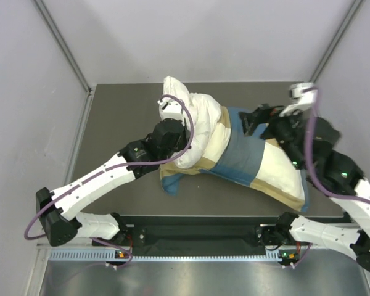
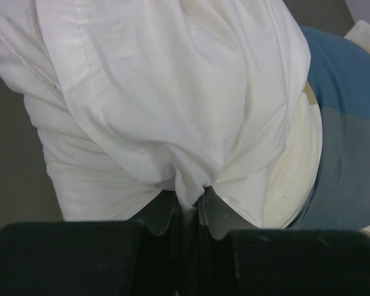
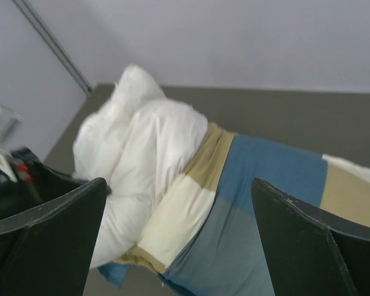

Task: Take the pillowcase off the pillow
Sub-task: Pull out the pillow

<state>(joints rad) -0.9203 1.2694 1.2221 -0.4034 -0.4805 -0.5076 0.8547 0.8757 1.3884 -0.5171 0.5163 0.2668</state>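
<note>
The left gripper (image 2: 188, 211), its arm stretched diagonally across the table (image 1: 117, 114), pinches a fold of the white pillow (image 1: 194, 123) (half out of the checked pillowcase (image 1: 246, 157)). The right gripper (image 3: 179, 185) hovers by the cover, jaws spread wide.

Cloth first: plump white cloth pillow (image 1: 200, 117) is a smooth matt weave with fine creases and a stitched seam along the edge. Checked blue, tan and cream cloth pillowcase (image 1: 250, 157) is the same soft matt fabric, no sheen. Left end effector (image 2: 186, 213): fingers (image 2: 162, 214) are opaque dark plastic, slightly glossy; housing is matt black. Right end effector (image 3: 179, 240): fingers (image 3: 55, 225) are dark matt plastic. Dark grey counter (image 1: 120, 120) is flat matt. White arm shells (image 1: 92, 182) are smooth semi-gloss plastic. Silver perforated rail (image 1: 191, 254) is bare metal.
</note>
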